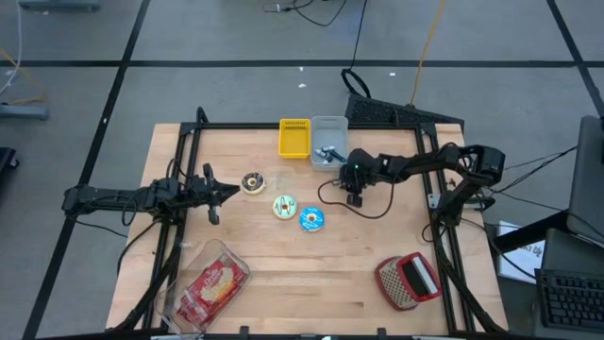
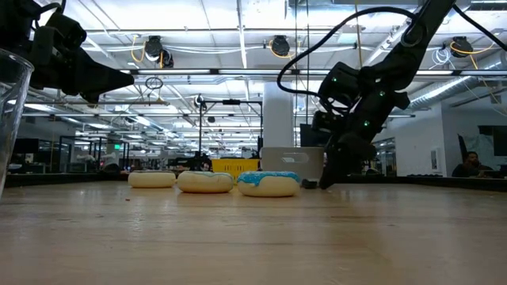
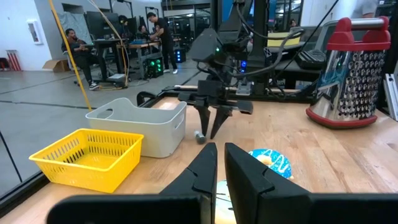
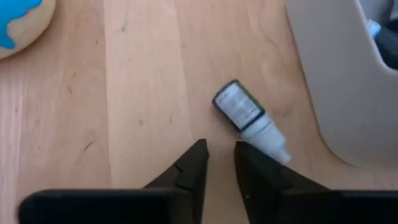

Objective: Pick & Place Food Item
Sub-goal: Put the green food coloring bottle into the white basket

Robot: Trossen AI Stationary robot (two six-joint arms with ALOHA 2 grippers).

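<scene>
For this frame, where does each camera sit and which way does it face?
High: overhead, facing straight down; both arms, three donuts, yellow basket.
Low: at tabletop height, facing level across; right arm's tool beside the blue donut.
Left wrist: forward past the left tool toward the right arm and grater.
Right wrist: downward past the right tool at a small bottle.
Shared: the blue donut shows in all four.

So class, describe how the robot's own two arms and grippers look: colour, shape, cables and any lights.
Both arms are dark, slim and jointed. The right arm carries a loose black cable looping out in the air above the table and shows small green lights near the wrist. Its right gripper ends in two thin dark tapered fingers. The left gripper has two broader, black, wedge-shaped fingers.
</scene>
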